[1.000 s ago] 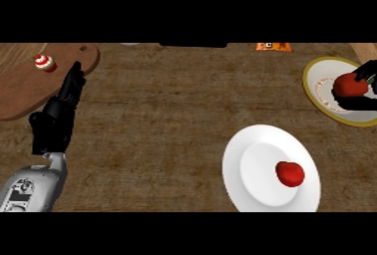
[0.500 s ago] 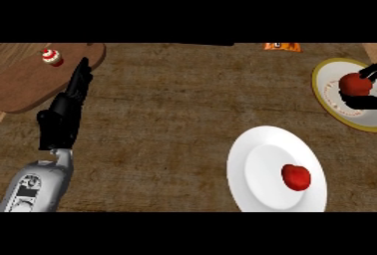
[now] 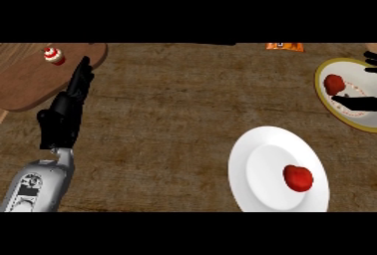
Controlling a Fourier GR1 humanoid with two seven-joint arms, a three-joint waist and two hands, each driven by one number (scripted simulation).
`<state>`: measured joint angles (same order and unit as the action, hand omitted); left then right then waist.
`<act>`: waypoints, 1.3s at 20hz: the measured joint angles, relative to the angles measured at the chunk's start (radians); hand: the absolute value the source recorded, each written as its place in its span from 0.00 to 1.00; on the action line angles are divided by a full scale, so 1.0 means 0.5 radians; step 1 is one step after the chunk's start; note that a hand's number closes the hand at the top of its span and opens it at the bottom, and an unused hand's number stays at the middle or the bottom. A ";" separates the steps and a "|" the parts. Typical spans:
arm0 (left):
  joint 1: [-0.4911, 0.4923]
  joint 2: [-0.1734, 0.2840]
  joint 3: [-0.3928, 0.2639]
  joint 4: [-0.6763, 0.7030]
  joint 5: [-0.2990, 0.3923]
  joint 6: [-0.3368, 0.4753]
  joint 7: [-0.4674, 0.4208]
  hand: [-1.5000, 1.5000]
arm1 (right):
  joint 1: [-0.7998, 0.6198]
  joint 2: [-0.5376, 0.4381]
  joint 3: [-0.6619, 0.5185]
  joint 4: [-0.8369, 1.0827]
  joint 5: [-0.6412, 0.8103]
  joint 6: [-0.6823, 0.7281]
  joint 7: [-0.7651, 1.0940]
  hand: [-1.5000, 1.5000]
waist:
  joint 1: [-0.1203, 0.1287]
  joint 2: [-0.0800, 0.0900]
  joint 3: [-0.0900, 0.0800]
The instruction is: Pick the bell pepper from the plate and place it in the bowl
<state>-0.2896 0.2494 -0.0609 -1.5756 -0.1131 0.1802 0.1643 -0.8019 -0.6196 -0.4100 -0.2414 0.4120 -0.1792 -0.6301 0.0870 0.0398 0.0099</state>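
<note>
The right hand [image 3: 355, 103], covering the bell pepper [image 3: 334, 83] a second ago, now lies just beside it, fingers seemingly straight and holding nothing. The pepper lies in the bowl, so the grasp is already done. The bowl [image 3: 239, 169] sits right under the hand.

A red piece lies on the round white plate [image 3: 258, 149] at front right; behind it, a yellow-rimmed bowl [image 3: 324, 74] holds the red bell pepper. A small frosted cupcake [image 3: 52, 56] sits on the wooden board [image 3: 29, 89] at far left.

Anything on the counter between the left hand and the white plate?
No. In the head view, only bare wooden counter lies between the left hand and the white plate, which holds a red item.
</note>
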 measured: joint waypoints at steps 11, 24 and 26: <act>0.016 0.030 0.053 0.019 0.023 -0.030 -0.020 0.50 | 0.019 -0.221 -0.254 0.158 -0.241 0.414 -0.190 0.00 | -0.035 -0.009 -0.002; 0.069 0.034 0.088 0.023 0.019 -0.032 -0.042 0.50 | 0.354 -0.497 -0.368 0.203 -0.375 1.077 -0.412 0.00 | -0.089 -0.031 -0.001; 0.070 0.036 0.092 0.016 0.021 -0.034 -0.030 0.50 | 0.412 -0.496 -0.362 0.184 -0.376 1.100 -0.438 0.00 | -0.096 -0.035 -0.001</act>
<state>-0.2547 0.2673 -0.0147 -1.5678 -0.1027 0.1630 0.1494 -0.5959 -0.8675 -0.5910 -0.1497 0.2242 0.3707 -0.8489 0.0392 0.0226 0.0095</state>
